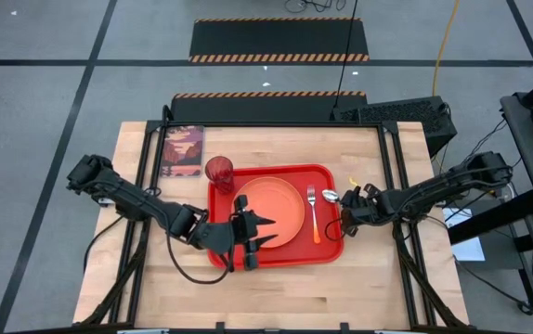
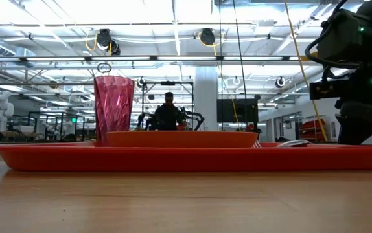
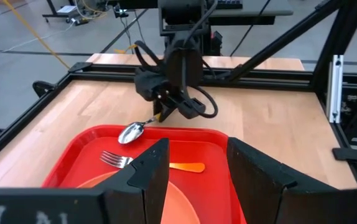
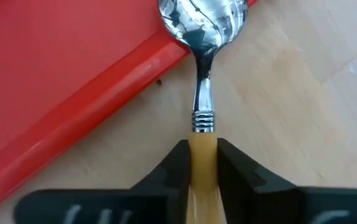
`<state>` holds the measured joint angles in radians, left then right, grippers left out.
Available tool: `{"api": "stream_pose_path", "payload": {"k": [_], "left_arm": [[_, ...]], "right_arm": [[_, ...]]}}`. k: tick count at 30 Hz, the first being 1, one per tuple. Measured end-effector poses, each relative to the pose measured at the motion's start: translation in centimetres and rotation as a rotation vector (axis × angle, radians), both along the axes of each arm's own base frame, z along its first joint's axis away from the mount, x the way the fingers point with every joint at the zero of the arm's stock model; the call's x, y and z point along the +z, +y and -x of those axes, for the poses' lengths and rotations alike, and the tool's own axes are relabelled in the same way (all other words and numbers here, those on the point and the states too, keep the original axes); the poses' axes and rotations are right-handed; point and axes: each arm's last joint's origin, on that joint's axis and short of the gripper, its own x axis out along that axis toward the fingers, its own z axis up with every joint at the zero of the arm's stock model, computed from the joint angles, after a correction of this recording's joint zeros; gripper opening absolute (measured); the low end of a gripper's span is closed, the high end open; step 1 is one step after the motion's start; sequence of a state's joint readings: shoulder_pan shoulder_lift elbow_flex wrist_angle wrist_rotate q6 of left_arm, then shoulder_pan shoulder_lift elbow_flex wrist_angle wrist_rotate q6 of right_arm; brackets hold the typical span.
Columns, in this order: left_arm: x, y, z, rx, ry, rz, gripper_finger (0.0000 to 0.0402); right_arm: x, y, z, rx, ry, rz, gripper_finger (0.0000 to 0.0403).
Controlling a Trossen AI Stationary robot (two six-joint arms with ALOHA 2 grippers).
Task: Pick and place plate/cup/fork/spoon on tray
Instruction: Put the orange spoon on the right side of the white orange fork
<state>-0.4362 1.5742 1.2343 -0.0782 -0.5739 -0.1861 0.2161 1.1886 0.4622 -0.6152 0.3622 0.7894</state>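
Observation:
The red tray (image 1: pixel 331 252) lies mid-table. The orange plate (image 1: pixel 271 209) sits in it, with the dark red cup (image 1: pixel 219 172) upright at its far left corner and the fork (image 1: pixel 313 215) right of the plate. My right gripper (image 1: pixel 344 204) is shut on the spoon (image 1: pixel 330 196) just off the tray's right rim, with the spoon's bowl (image 3: pixel 132 132) over that rim. My left gripper (image 1: pixel 268 232) hovers open above the plate's near left part, holding nothing. My right gripper pinches the spoon's orange handle (image 4: pixel 203 158) between its two fingers (image 4: pixel 177 167), close to the metal neck. The fingers slant down from the table's right side and lie along the handle. The bowl (image 4: pixel 202 22) points toward the tray, at its right rim. Whether it rests there I cannot tell.
A picture card (image 1: pixel 182 151) lies flat at the table's far left, beside the cup. Black frame rails (image 1: pixel 396 186) run along the table's left and right sides. Bare wood lies near the front edge. A person (image 2: pixel 168 113) sits far off in the room.

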Motion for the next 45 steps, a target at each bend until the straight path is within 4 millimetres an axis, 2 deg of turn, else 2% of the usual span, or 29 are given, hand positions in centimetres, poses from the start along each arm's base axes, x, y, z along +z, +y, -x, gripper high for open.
{"api": "stream_pose_path", "payload": {"k": [1, 9, 15, 22, 30, 33, 39, 45], "left_arm": [[0.0, 0.1, 0.0, 0.003, 0.0, 0.0, 0.0163], [0.0, 0.8, -0.3, 0.024, -0.001, 0.0, 0.0163], [0.0, 1.3, -0.5, 0.04, 0.002, -0.001, 0.0163], [-0.7, 1.5, -0.8, 0.019, 0.029, -0.016, 0.0163], [-1.6, 1.6, -0.9, -0.009, -0.055, 0.067, 0.0166], [-2.0, 1.5, -0.9, -0.046, -0.089, 0.093, 0.0183], [-2.8, 1.6, -0.8, -0.059, -0.216, 0.1, 0.0247], [-4.1, 0.9, -2.4, -0.154, -0.309, 0.079, 0.0293]], "right_arm": [[0.1, 0.0, 0.0, -0.003, -0.009, -0.002, 0.0037], [1.8, -0.1, 0.4, -0.059, -0.16, -0.052, 0.0038], [3.9, 0.6, 0.1, -0.048, -0.408, -0.131, 0.0049], [6.4, 1.9, -2.0, 0.104, -0.731, -0.169, 0.004], [8.4, 3.8, -4.2, 0.35, -0.997, -0.093, 0.0043], [8.7, 4.7, -4.9, 0.427, -1.064, -0.063, 0.0044], [8.7, 6.8, -5.8, 0.555, -1.168, -0.024, 0.0044], [9.1, 8.0, -6.5, 0.64, -1.302, 0.061, 0.0044]]}}
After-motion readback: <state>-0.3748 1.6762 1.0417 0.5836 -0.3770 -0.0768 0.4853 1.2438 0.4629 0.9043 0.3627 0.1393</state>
